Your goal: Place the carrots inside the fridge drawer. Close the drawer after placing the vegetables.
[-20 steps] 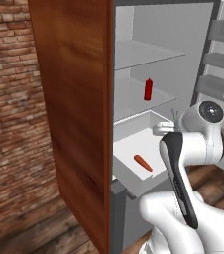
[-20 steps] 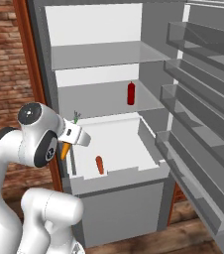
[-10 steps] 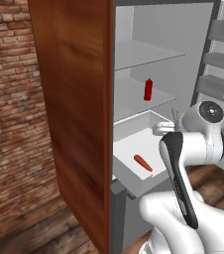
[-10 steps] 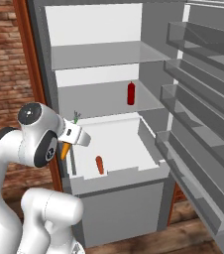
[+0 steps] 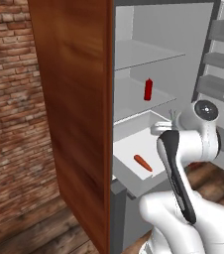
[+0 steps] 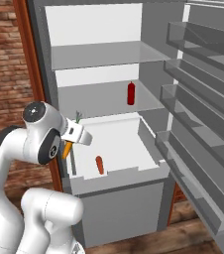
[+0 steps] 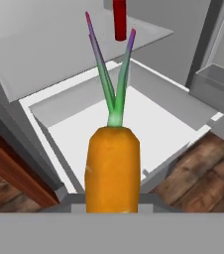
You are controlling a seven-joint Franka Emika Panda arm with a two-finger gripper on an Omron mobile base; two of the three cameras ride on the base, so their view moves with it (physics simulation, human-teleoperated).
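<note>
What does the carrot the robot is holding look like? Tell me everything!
The held carrot is a fat, smooth, bright orange one with a flat top. A pale green stem rises from it and splits into thin leaves that turn purple-pink at the tips. In the hand view it stands upright, its lower end hidden. The shut gripper grips it at the left edge of the open fridge drawer, so its orange end pokes out below and the leaves above. It touches nothing else.

Base views flank arm, share open drawer (image 6: 134, 144) (hand view closest).
</note>
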